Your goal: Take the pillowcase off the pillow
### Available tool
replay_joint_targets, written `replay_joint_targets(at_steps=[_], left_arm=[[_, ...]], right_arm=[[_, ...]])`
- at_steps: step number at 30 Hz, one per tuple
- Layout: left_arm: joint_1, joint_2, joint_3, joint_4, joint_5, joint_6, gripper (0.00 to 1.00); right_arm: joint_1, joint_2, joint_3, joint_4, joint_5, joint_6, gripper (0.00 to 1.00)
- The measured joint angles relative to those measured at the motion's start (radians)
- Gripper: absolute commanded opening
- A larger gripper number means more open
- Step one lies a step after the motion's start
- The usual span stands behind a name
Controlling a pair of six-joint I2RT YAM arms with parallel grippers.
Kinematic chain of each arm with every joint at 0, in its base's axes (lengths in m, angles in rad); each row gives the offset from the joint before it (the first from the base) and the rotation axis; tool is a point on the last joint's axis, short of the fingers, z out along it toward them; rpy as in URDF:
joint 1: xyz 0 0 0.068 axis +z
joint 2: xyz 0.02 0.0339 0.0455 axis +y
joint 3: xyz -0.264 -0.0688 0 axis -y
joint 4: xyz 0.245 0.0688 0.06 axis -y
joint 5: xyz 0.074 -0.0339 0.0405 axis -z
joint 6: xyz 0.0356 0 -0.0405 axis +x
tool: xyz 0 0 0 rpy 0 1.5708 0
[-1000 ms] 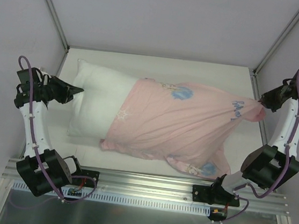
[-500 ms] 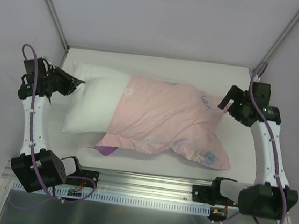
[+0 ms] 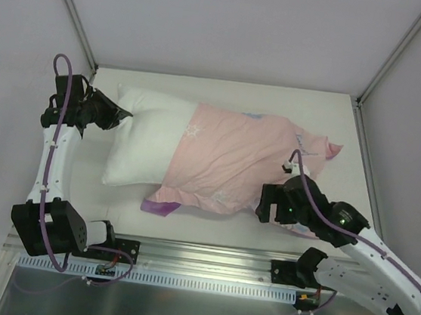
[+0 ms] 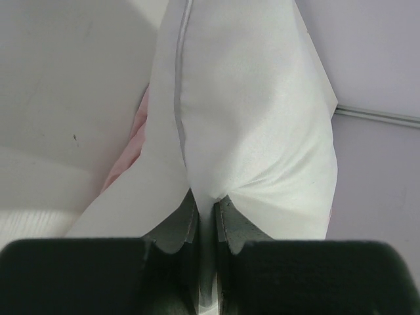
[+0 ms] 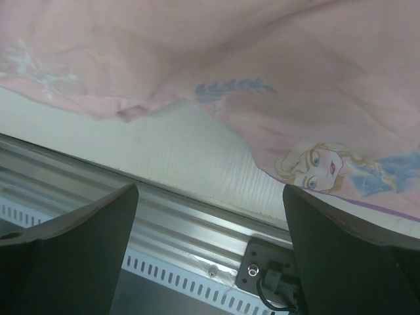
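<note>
The plump white pillow (image 3: 141, 148) lies across the table, its left half bare. The pale pink pillowcase (image 3: 240, 161) covers its right half and trails off to the right, with a purple edge at the front. My left gripper (image 3: 118, 116) is shut on the pillow's far-left corner; in the left wrist view the fingers (image 4: 231, 223) pinch white pillow fabric (image 4: 256, 118). My right gripper (image 3: 268, 207) hangs open over the pillowcase's near edge. In the right wrist view its jaws stand wide apart, empty, below the pillowcase (image 5: 262, 79) and its princess print (image 5: 321, 167).
A slotted aluminium rail (image 5: 164, 226) and the right arm's base mount (image 3: 296, 275) run along the table's near edge (image 5: 177, 154). Grey walls and frame posts (image 3: 73, 13) close in the back and sides.
My right gripper let go of the pillowcase's right end, opened, and swung down to the front middle. The pillowcase fell slack. My left gripper pulled the pillow corner back and slightly right.
</note>
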Motion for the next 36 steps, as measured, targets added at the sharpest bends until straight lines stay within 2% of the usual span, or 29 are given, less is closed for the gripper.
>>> replay_joint_targets(at_steps=[3,6,12,14,15,17,18,20,21,22,26,31,36], left_arm=[[0.0,0.0,0.0,-0.001,-0.002,0.0,0.0],[0.0,0.0,0.0,-0.002,-0.002,0.0,0.0],[0.0,-0.007,-0.003,-0.002,-0.001,0.001,0.0],[0.0,-0.014,-0.008,-0.003,-0.001,0.001,0.0],[0.0,-0.017,-0.01,-0.002,-0.001,0.001,0.0],[0.0,-0.024,-0.015,-0.002,-0.001,0.0,0.0],[0.0,-0.027,-0.018,-0.002,-0.001,0.001,0.0],[0.0,-0.034,-0.023,-0.003,-0.001,0.001,0.0],[0.0,-0.035,-0.023,-0.003,-0.001,0.001,0.0],[0.0,-0.035,-0.023,-0.002,-0.001,0.001,0.0],[0.003,-0.034,-0.023,-0.003,0.0,0.001,0.0],[0.043,-0.008,0.008,-0.023,0.039,-0.001,0.0],[0.143,0.01,0.038,-0.051,0.116,-0.003,0.0]], right_arm=[[0.152,0.092,-0.017,0.006,0.073,0.076,0.96],[0.235,0.203,-0.013,0.068,0.117,0.125,0.96],[0.262,0.394,0.036,0.189,0.202,0.194,0.97],[0.248,0.436,0.068,0.209,0.228,0.216,1.0],[0.23,0.456,0.082,0.224,0.235,0.228,0.87],[0.189,0.492,0.103,0.245,0.243,0.244,0.71],[0.172,0.507,0.107,0.252,0.243,0.253,0.51],[0.155,0.523,0.108,0.257,0.243,0.264,0.29],[0.151,0.525,0.107,0.258,0.245,0.269,0.1],[0.148,0.524,0.105,0.259,0.247,0.272,0.03],[0.133,0.475,0.055,0.28,0.249,0.307,0.01],[0.066,0.277,-0.067,0.236,0.261,0.328,0.02],[-0.136,-0.013,-0.15,0.122,0.252,0.334,0.03]])
